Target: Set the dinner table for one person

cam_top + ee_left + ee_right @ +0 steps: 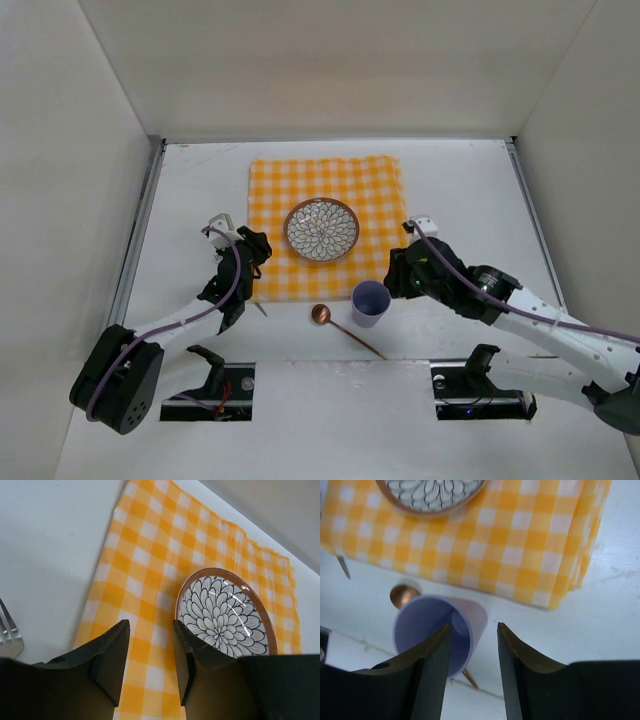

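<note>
The white dinner table (470, 200) carries a yellow-and-white checked cloth (370, 190) with a flower-patterned plate (321, 229) on it. A lavender cup (370, 303) stands just in front of the cloth, with a copper spoon (345, 330) beside it. A fork (258, 308) lies by the cloth's front left corner. My left gripper (250, 255) is open and empty over the cloth's left edge, with the plate (225, 612) to its right. My right gripper (474, 630) is open just right of the cup (440, 625). Its left finger overlaps the rim and the cup's near wall shows between the jaws.
White walls enclose the table on the left, back and right. The spoon's bowl (402, 594) lies left of the cup and its handle (470, 678) runs in front of it toward the front right. The fork's tines (9, 635) show at the far left of the left wrist view.
</note>
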Robot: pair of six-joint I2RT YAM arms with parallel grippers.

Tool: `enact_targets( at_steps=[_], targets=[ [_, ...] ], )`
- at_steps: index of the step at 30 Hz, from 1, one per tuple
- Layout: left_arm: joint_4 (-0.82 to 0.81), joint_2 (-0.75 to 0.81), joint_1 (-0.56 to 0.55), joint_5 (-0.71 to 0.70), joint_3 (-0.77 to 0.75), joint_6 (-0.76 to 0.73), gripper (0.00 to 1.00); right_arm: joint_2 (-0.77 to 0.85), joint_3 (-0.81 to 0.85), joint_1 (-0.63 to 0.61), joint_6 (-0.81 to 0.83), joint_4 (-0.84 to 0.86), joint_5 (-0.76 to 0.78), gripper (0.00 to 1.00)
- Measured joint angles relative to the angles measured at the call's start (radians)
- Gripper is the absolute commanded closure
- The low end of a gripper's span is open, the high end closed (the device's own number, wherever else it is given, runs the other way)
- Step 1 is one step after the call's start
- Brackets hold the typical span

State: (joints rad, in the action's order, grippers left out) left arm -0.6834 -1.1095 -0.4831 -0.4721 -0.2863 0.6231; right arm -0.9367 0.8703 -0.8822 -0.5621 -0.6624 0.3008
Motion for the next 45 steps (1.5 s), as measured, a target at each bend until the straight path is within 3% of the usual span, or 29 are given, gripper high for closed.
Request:
enact_targets(
  at_steps=[4, 10, 15, 19, 24, 29, 36, 45],
  targets=[
    [0.000, 0.000, 0.000, 0.000, 0.000, 0.002, 0.62, -0.037, 0.012, -0.065, 0.001, -0.061, -0.007, 0.54],
    [0.000, 0.002, -0.001, 0.000, 0.000, 0.002, 0.62, -0.109, 0.015, -0.075, 0.010, -0.068, -0.013, 0.66],
    [0.000, 0.003, -0.002, 0.000, 0.000, 0.002, 0.62, -0.160, 0.015, -0.075, 0.024, -0.056, -0.024, 0.87],
    [0.000, 0.003, -0.004, 0.000, 0.000, 0.002, 0.62, -0.172, 0.015, -0.074, 0.028, -0.055, -0.027, 0.93],
    [0.000, 0.003, -0.005, 0.000, 0.000, 0.003, 0.62, -0.147, 0.031, -0.074, 0.032, -0.090, -0.033, 0.93],
    [0.000, 0.003, -0.006, 0.000, 0.000, 0.003, 0.62, -0.072, 0.157, -0.055, 0.048, -0.126, -0.045, 0.93],
    [0.000, 0.006, -0.005, 0.000, 0.000, 0.003, 0.62, -0.175, 0.290, 0.178, 0.137, 0.080, -0.061, 0.93],
    [0.000, 0.003, -0.005, 0.002, 0.000, 0.007, 0.62, -0.696, 0.619, 0.506, 0.194, 0.236, -0.118, 0.93]
  ],
)
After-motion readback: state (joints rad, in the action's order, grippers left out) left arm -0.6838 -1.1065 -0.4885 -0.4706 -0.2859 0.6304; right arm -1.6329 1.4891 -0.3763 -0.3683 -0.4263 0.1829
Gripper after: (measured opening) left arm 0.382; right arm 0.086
